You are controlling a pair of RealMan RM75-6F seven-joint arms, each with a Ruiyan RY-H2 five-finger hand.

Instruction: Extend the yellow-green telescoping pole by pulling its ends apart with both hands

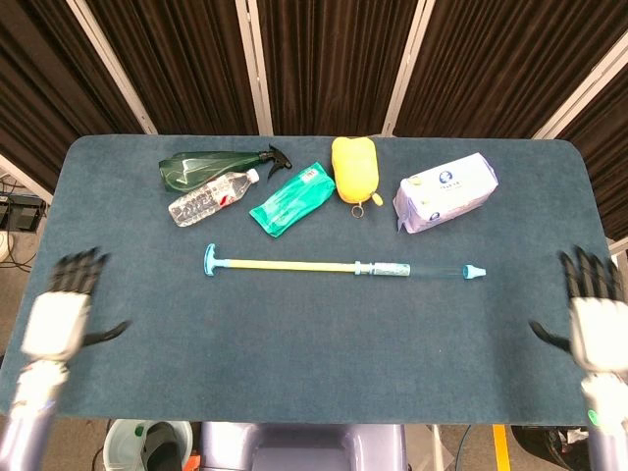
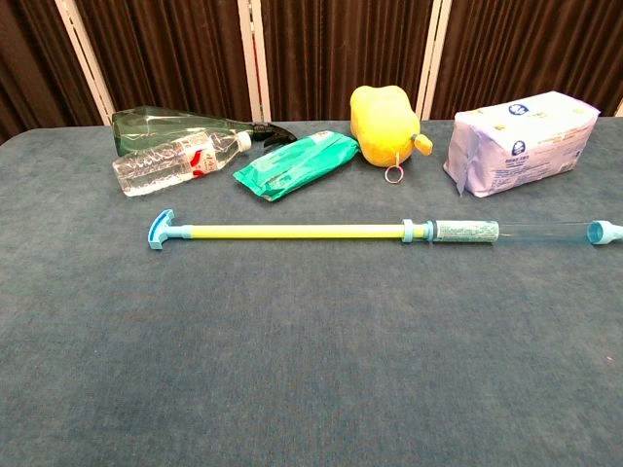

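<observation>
The yellow-green telescoping pole (image 1: pixel 294 265) (image 2: pixel 292 232) lies flat across the middle of the table, drawn out long, with a blue T-shaped end at the left and a clear tube with a blue cap at the right. My left hand (image 1: pixel 61 312) is at the table's left front edge, fingers spread, holding nothing, well clear of the pole. My right hand (image 1: pixel 592 314) is at the right front edge, also spread and empty. The chest view shows neither hand.
Behind the pole lie a green spray bottle (image 1: pixel 211 165), a clear water bottle (image 1: pixel 211 197), a green packet (image 1: pixel 292 199), a yellow plush toy (image 1: pixel 355 169) and a white tissue pack (image 1: pixel 446 190). The blue table (image 1: pixel 314 363) ends close on the outer side of both hands.
</observation>
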